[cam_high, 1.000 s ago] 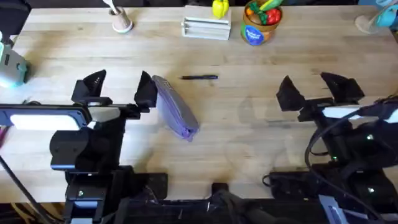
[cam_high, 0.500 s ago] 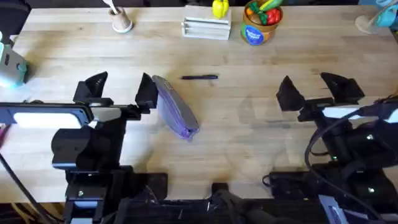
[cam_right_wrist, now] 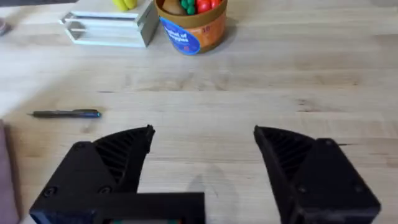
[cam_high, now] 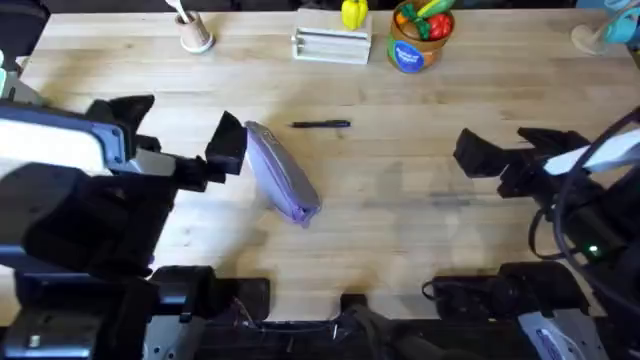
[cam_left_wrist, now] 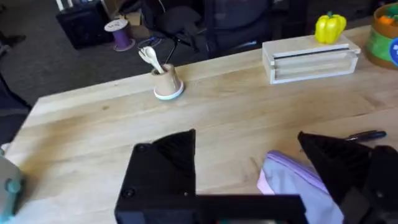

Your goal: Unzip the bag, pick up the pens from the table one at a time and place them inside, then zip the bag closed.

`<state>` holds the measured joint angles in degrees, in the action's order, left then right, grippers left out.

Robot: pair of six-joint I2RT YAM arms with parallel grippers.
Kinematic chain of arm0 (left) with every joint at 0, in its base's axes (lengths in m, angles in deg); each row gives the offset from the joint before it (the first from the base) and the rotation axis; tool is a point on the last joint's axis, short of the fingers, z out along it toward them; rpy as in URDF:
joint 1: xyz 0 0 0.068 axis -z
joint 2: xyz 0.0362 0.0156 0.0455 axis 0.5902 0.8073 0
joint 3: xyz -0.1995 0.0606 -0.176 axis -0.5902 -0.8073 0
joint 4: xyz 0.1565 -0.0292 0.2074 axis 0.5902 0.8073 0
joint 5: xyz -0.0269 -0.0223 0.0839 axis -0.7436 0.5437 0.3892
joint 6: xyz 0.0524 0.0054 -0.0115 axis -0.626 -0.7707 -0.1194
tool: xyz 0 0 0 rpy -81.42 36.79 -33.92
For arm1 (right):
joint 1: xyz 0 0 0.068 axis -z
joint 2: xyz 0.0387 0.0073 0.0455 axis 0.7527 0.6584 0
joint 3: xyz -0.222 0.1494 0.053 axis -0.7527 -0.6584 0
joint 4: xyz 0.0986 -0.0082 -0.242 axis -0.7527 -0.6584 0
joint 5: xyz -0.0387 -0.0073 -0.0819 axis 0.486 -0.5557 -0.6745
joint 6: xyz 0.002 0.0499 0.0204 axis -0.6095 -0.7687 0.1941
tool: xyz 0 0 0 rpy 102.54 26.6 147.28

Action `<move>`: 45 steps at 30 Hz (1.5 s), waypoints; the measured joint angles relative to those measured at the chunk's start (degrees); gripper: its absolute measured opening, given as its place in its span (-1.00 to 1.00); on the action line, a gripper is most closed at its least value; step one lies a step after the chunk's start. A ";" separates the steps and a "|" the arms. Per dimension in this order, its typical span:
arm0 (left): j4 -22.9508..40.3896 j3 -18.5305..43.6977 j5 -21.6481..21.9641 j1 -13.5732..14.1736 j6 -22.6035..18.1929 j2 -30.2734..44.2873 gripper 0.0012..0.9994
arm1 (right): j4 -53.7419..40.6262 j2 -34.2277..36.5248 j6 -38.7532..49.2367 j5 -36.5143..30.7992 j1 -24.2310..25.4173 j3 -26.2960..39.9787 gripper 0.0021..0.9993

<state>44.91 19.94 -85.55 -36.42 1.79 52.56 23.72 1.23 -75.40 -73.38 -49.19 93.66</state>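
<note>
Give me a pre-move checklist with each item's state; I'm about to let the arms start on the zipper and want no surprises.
1. Left gripper open, holding nothing: ok.
2. Right gripper open, holding nothing: ok.
3. Bag lying flat on the table, with the left gripper still well above the table: ok.
4. Zipper pull located: cannot tell; no view shows it.
5. Bag open or zipped shut: cannot tell.
6. Black pen lying apart from the bag, free for a later pick: ok.
</note>
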 joint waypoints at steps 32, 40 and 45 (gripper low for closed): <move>28.24 37.41 -18.59 -0.02 -64.59 53.58 0.98 | -14.31 32.29 -0.82 15.51 -0.22 34.07 0.99; 31.47 37.45 -21.27 -2.70 -69.80 56.65 0.98 | -14.31 32.30 -0.81 15.66 -0.22 34.07 0.99; 32.68 37.47 -21.73 -3.06 -74.76 60.42 0.98 | -14.31 32.30 -0.83 15.70 -0.22 34.07 0.99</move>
<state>77.59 57.41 -107.27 -39.48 -72.97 112.98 9.40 33.53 -76.22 -57.68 -49.40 127.73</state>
